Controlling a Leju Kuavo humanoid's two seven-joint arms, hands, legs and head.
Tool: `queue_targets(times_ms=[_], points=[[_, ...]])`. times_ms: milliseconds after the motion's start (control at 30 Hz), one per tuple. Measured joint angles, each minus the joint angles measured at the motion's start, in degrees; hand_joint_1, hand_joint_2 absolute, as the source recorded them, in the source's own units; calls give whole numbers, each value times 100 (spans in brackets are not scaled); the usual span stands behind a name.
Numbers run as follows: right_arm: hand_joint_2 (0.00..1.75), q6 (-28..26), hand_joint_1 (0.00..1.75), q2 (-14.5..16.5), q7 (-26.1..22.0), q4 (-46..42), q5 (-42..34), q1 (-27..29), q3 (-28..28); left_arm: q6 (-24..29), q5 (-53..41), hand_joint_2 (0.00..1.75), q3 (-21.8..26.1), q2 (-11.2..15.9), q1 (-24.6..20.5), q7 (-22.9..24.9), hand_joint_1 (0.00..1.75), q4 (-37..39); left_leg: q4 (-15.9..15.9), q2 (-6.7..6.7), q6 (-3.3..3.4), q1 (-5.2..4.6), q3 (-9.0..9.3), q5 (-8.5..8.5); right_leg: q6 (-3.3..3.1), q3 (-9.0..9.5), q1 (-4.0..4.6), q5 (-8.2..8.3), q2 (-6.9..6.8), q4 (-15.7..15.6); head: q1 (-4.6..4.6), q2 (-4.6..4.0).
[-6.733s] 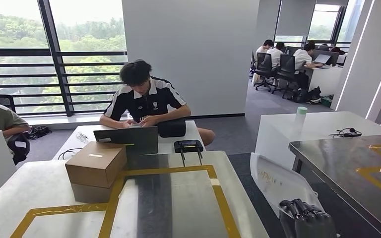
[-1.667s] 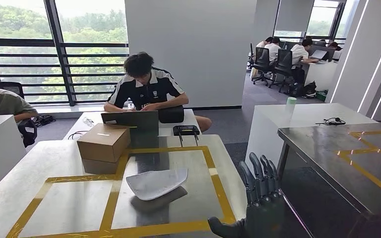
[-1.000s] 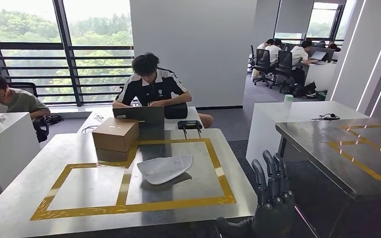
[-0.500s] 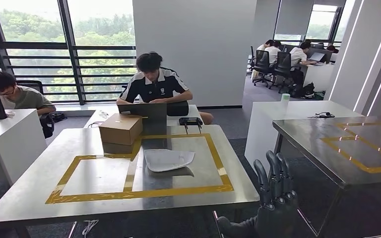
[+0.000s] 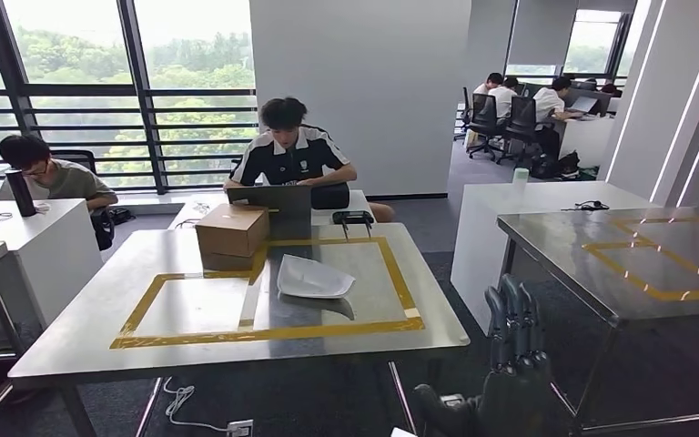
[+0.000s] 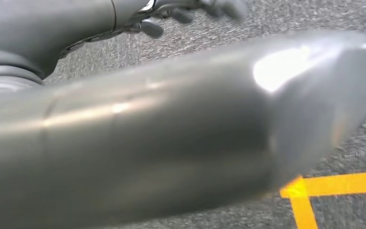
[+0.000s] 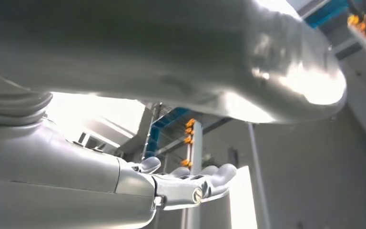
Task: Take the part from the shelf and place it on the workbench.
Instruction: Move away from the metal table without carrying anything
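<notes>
Landmark: the yellow tape frame (image 5: 268, 333) on the middle worktop (image 5: 73, 339).

Far left of the frame, a person (image 5: 47, 176) sits at a white desk w/ a dark bottle (image 5: 24, 192) on it. At the frame's back-left corner sits a cardboard box (image 5: 231, 230). Inside the frame, right half, lies the part (image 5: 312, 278), a pale curved panel, flat on the steel, apart from the box. So the part looks already set down on the worktop; task appears near done. Behind the frame another person (image 5: 293, 157) works at a laptop (image 5: 268, 199).

Right of the frame and below the worktop edge, the right robot hand (image 5: 510, 364) hangs w/ fingers straight and apart, holding nothing. Left robot hand (image 6: 205, 8) shows at the edge of its wrist view, blurred; can't tell if fingers are apart or curled, nothing visibly in it.

Risks, as a guess:
- Part has a curved, smooth shell, prob. slides easily on steel; any bump to the worktop could shift it out of the frame.
- Right robot hand hangs in the gap btw this worktop and the second steel worktop (image 5: 592, 273) to the right; a turn or swing could clip either edge.
- Cable (image 5: 180, 401) on the floor under the frame's near side: trip hazard if stepping fwd.
</notes>
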Motion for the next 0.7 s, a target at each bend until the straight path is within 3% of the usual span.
queue_targets(times_ms=[67, 100, 133, 200, 233, 267, 300, 367, 433, 500, 567, 600, 633, 700], points=[[0, 1, 0, -6, 22, 35, -47, 16, -27, 1, 15, 0, 0, 4, 15, 1, 0, 1, -14, 26, 106, -1, -87, 102, 71, -51, -31, -62, 18, 55, -1, 0], [0, 2, 0, -9, 24, 52, -60, 21, -39, 1, 22, 0, 0, 7, 21, 2, 0, 0, -22, 40, 154, 4, -145, 170, 111, -108, -46, -254, 28, 193, -1, 0], [0, 3, 0, -13, 24, 68, -85, 24, -47, 1, 26, 0, 0, 9, 23, 2, 0, -1, -23, 52, 181, 9, -216, 244, 143, -185, -60, -544, 37, 442, 0, 0], [0, 57, 0, -16, 31, 89, -347, 37, -55, 2, 37, 0, 0, 11, 34, 3, 0, -2, -16, 59, 198, 8, -389, 392, 182, -329, -72, -1103, 41, 1135, 2, 0], [0, 146, 0, -19, 19, 100, -703, 50, -68, 5, 46, 0, 0, 11, 42, 3, 0, -1, -11, 62, 196, 7, -488, 466, 188, -345, -75, -1215, 41, 1423, 2, 0], [0, 297, 0, -22, -16, 114, -1244, 62, -96, 11, 56, 0, 0, 11, 51, 2, 0, -1, -6, 64, 192, 7, -583, 535, 187, -288, -75, -1193, 41, 1564, 2, 0], [0, 528, 0, -26, -82, 134, -1971, 69, -147, 19, 65, 0, 0, 11, 59, -1, 0, -1, -1, 66, 185, 8, -671, 602, 178, -129, -74, -1071, 42, 1510, 2, 0], [0, 1119, 0, -28, -276, 200, -3518, 61, -314, 32, 79, 0, 0, 7, 66, -11, 0, 1, 5, 65, 157, 8, -808, 726, 130, 438, -63, -872, 44, 876, 2, 0], [0, 1586, 0, -26, -415, 308, -4623, 31, -537, 43, 87, 0, 0, -4, 63, -19, 0, 1, -14, 57, 100, 11, -871, 849, 67, 930, -23, -935, 48, 147, 0, 0], [0, 1704, 0, -24, -458, 471, -5117, 9, -766, 50, 90, 0, 1, -11, 65, -17, 0, 2, -75, 49, 21, 30, -873, 974, 1, 1035, 27, -977, 56, -118, 2, 0], [0, 1560, 0, -21, -492, 632, -5199, 18, -919, 55, 90, 0, 2, -13, 79, -9, 0, 4, -116, 43, -51, 42, -897, 1019, -79, 975, 22, -841, 50, -182, 11, 0], [0, 1445, 0, -19, -525, 684, -5155, 30, -954, 58, 90, 0, 2, -12, 87, -2, 0, 5, -49, 40, -73, 39, -938, 902, -121, 933, 9, -756, 42, -217, 13, 0], [0, 1324, 0, -17, -565, 720, -5093, 48, -975, 61, 87, 0, 2, -10, 93, 3, 0, 5, 131, 37, -89, 34, -1003, 674, -158, 874, -8, -669, 34, -249, 12, 0], [0, 1084, 0, -15, -635, 757, -4936, 111, -1013, 66, 77, 0, 2, -9, 94, 10, 0, 5, 790, 36, -108, 33, -1154, 78, -199, 715, -9, -527, 25, -256, 7, 0]])
